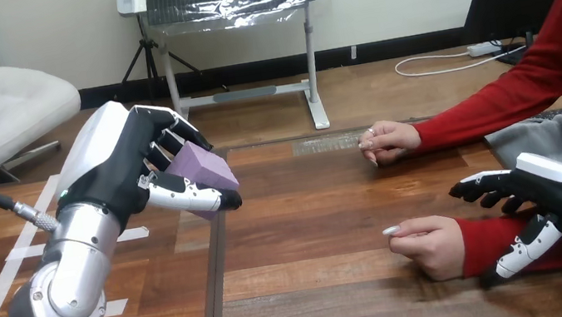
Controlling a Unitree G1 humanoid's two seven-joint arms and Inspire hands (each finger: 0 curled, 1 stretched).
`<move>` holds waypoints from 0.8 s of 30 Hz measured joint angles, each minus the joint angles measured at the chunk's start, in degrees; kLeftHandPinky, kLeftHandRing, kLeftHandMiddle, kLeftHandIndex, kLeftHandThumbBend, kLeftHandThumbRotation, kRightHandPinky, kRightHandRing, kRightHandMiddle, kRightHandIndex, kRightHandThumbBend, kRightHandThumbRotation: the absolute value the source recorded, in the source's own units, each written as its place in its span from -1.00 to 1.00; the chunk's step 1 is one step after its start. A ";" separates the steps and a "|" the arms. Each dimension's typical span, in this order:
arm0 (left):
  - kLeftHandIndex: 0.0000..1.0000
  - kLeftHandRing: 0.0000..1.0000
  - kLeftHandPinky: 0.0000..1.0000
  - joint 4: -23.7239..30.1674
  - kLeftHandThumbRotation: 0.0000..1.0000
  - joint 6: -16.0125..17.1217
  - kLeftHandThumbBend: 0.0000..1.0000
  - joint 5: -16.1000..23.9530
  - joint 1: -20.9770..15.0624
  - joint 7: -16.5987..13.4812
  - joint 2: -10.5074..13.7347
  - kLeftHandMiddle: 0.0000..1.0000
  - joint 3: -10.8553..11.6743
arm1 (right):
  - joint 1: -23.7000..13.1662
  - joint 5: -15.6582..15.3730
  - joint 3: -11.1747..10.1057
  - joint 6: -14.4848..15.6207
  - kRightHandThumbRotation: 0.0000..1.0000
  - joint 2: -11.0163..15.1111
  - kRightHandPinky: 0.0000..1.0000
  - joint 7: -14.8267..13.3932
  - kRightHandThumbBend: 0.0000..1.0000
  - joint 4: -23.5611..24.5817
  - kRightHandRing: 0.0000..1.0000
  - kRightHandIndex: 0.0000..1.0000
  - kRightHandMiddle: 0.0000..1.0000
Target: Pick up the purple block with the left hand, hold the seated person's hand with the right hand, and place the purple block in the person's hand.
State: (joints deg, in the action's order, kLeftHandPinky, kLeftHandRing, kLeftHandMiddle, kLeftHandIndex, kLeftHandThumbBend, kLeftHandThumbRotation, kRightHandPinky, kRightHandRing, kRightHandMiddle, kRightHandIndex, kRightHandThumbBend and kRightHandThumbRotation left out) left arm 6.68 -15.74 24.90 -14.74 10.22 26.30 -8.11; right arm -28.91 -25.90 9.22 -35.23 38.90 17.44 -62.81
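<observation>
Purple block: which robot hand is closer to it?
Left. The left robot hand is curled round the purple block, raised at the view's left. The right robot hand is far off at the right, by the person's sleeve.

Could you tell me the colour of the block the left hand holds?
The block is purple, head view.

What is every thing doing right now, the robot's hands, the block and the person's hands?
Left hand: raised, fingers curled round the block.
Block: held up off the table.
Right hand: at the near hand's sleeve; open and empty.
Near hand: curled shut, resting on the table.
Far hand: loosely curled, resting on the table.
</observation>
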 measured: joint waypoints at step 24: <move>-0.14 -0.36 -0.48 0.10 -1.00 -0.18 0.54 -0.83 0.00 0.86 -0.01 -0.22 0.47 | -3.45 -10.38 6.54 4.66 -0.97 0.25 0.69 -11.38 1.00 -0.94 0.68 0.69 0.69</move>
State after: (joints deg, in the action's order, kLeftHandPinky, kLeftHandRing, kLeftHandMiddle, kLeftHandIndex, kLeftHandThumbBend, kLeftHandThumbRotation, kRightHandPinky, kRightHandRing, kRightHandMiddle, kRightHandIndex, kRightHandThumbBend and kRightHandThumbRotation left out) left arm 6.77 -15.92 24.06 -14.74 11.08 26.29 -7.64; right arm -32.36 -36.28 15.77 -30.57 39.15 6.06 -63.75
